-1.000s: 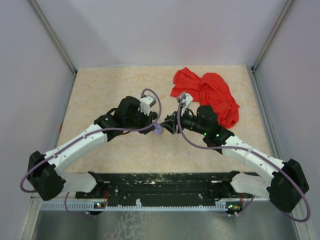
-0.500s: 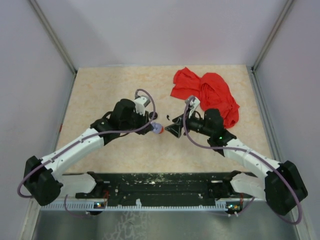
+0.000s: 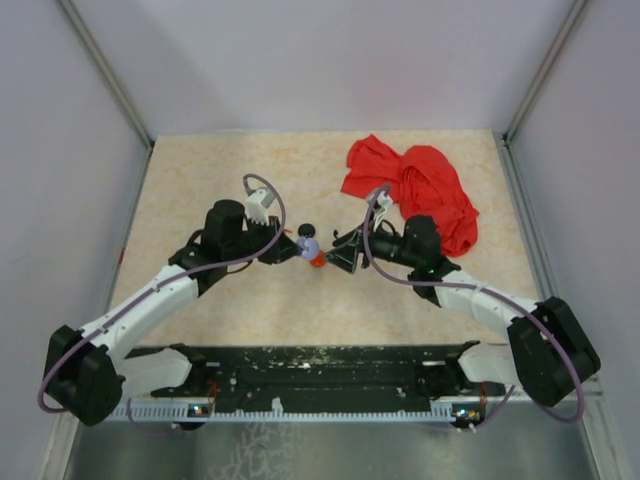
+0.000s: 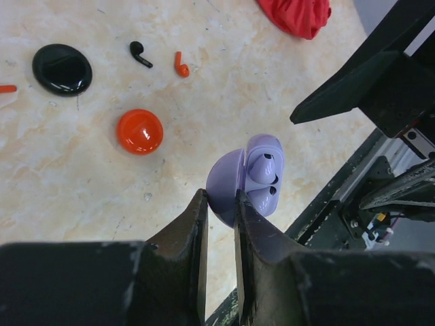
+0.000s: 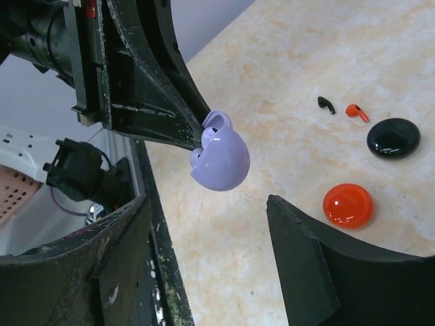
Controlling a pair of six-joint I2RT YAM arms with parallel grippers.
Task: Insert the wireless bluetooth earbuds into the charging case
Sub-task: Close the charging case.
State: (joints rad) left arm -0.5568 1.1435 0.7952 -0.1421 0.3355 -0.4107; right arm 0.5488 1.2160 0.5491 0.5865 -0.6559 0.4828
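Note:
The charging case (image 4: 62,69), a small round black puck, lies on the table, also in the right wrist view (image 5: 393,138). Beside it lie two tiny earbuds, one black (image 4: 141,54) and one orange (image 4: 181,64). My left gripper (image 4: 219,197) is shut on a lavender clamshell case (image 4: 248,173), held above the table with its lid ajar and lavender buds inside. My right gripper (image 5: 207,204) stands open just short of the lavender case (image 5: 221,159), touching nothing. From above, the two grippers face each other mid-table with the lavender case (image 3: 308,246) between them.
A glossy red disc (image 4: 139,132) sits on the table near the black puck. A crumpled red cloth (image 3: 415,190) lies at the back right. The black base rail (image 3: 320,370) runs along the near edge.
The grippers, together at the lavender case a second ago, are still close to it. The right one opened wider; the left one kept the case.

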